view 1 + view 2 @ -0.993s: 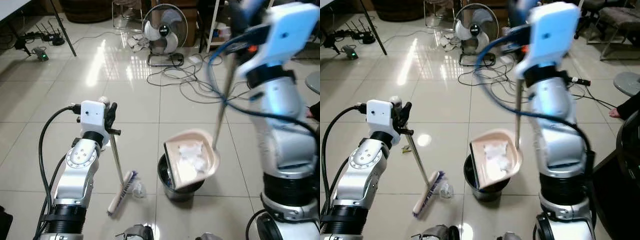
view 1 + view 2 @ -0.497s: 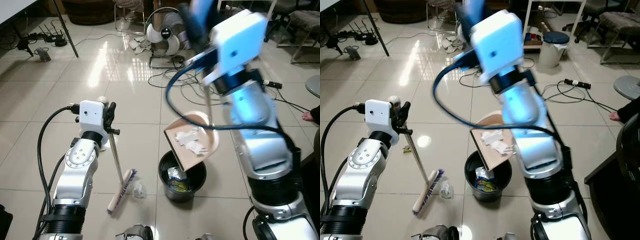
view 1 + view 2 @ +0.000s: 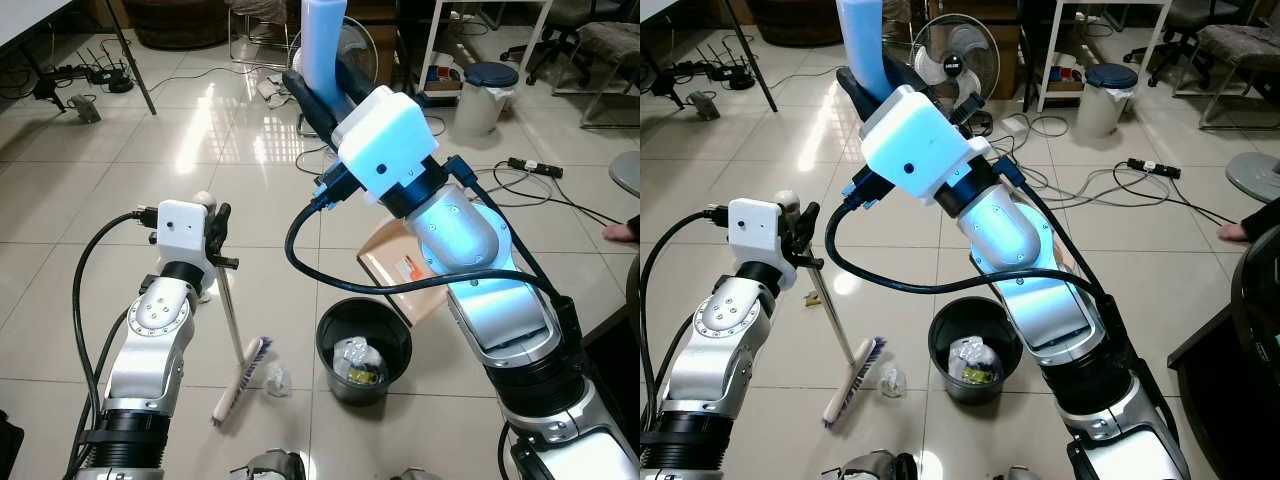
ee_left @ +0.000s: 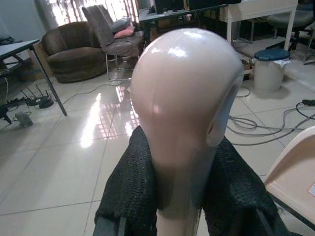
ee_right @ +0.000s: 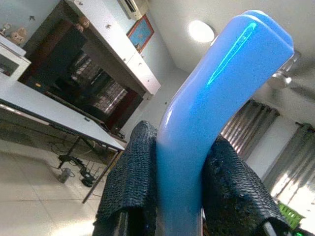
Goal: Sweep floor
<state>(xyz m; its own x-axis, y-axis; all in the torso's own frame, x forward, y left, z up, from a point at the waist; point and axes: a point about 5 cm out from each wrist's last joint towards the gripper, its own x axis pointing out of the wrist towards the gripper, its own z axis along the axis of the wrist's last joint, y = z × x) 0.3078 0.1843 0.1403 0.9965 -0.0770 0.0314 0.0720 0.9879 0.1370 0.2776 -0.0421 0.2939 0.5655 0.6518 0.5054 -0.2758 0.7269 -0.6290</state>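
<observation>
The rounded beige top of a thin metal broom handle [image 4: 184, 113] is clamped between the two black fingers [image 4: 130, 191] of the left gripper [image 3: 218, 232], which are closed against its sides with only the handle's width between them. From these fingers the shaft slants down to the floor, where the pale broom head with purple bristles [image 3: 240, 381] rests on the glossy tiled floor [image 3: 90, 210]. A small clear scrap of plastic [image 3: 276, 379] lies just beside the broom head.

The bright blue plastic grip of the dustpan handle [image 5: 216, 98] is pinched between the fingers [image 5: 129, 182] of the right gripper [image 3: 312, 88], closed onto it on both sides. This gripper is raised high, above and beyond the left one. Below it, the beige plastic dustpan [image 3: 400, 270] is seen tilted steeply, partly hidden behind the right arm. Under the pan's lower edge stands a round black waste bin [image 3: 364, 345] with crumpled litter inside, between the two arms.
</observation>
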